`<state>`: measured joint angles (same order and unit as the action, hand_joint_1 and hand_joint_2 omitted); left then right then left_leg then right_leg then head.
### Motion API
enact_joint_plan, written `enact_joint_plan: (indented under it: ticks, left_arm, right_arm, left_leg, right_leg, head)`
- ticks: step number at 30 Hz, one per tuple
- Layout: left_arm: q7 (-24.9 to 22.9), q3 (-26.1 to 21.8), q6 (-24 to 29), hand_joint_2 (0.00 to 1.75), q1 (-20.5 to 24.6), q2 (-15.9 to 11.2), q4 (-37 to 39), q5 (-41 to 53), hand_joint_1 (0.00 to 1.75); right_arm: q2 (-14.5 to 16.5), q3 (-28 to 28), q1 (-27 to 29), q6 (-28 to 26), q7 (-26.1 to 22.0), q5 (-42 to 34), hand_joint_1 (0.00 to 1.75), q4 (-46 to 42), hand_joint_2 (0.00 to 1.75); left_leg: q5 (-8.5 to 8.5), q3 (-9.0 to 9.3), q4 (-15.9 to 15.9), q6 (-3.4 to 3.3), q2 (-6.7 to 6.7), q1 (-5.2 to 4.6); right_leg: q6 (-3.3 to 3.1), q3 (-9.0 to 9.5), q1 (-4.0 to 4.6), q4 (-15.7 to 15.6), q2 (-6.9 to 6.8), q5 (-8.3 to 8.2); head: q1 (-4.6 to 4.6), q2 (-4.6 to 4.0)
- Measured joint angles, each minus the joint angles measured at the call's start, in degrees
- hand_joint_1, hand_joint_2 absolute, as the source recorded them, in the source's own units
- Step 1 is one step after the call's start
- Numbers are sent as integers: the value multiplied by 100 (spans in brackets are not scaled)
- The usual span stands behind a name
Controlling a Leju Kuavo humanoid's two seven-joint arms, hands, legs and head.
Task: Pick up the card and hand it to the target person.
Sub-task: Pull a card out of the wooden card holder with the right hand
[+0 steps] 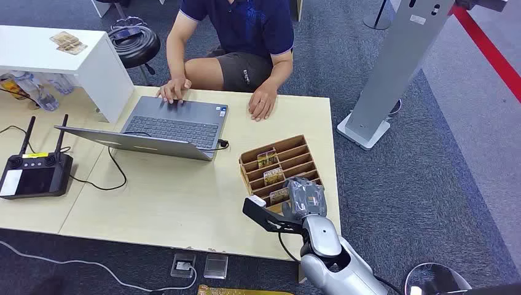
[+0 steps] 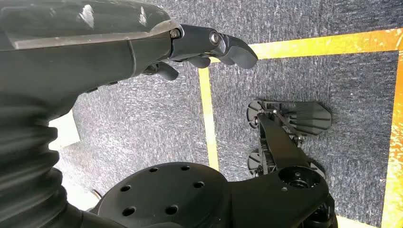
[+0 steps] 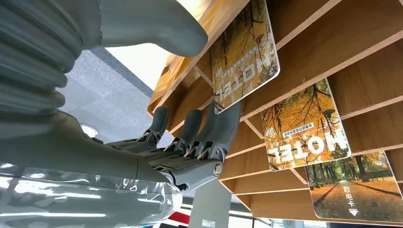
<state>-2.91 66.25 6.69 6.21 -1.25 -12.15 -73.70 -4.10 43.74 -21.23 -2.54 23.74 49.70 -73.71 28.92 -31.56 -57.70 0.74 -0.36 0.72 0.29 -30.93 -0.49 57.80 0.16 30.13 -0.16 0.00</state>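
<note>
Wooden slotted rack [image 1: 289, 161] on the table [image 1: 184, 203] holds three cards; my right hand [image 1: 305, 198] reaches the nearest card [image 3: 243, 52], fingers [image 3: 223, 124] touching its edge, thumb above, not yet gripping. My left hand [image 2: 142, 47] hangs over carpet, fingers curled, holding nothing.

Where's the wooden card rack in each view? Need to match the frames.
Head view: the wooden card rack sits on the table near its right edge, just beyond the right hand.
Left wrist view: not in it; that camera looks down at carpet.
Right wrist view: the rack spans the upper right, very close, its slots holding cards.
Shared landmark: the card nearest the right hand, seen again against the fingers.
</note>
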Motion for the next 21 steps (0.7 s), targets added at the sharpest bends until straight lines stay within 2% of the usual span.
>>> enact_joint_plan:
  ticks: [21]
  left_arm:
    - [2,0,17,175,-1,0,2,-19,0]
  right_arm:
    - [80,26,-4,80,-154,-9,79,-89,175]
  left_leg:
    - [0,0,0,0,2,0]
  right_leg:
    - [0,-1,0,0,1,0]
  head:
    - [-2,0]
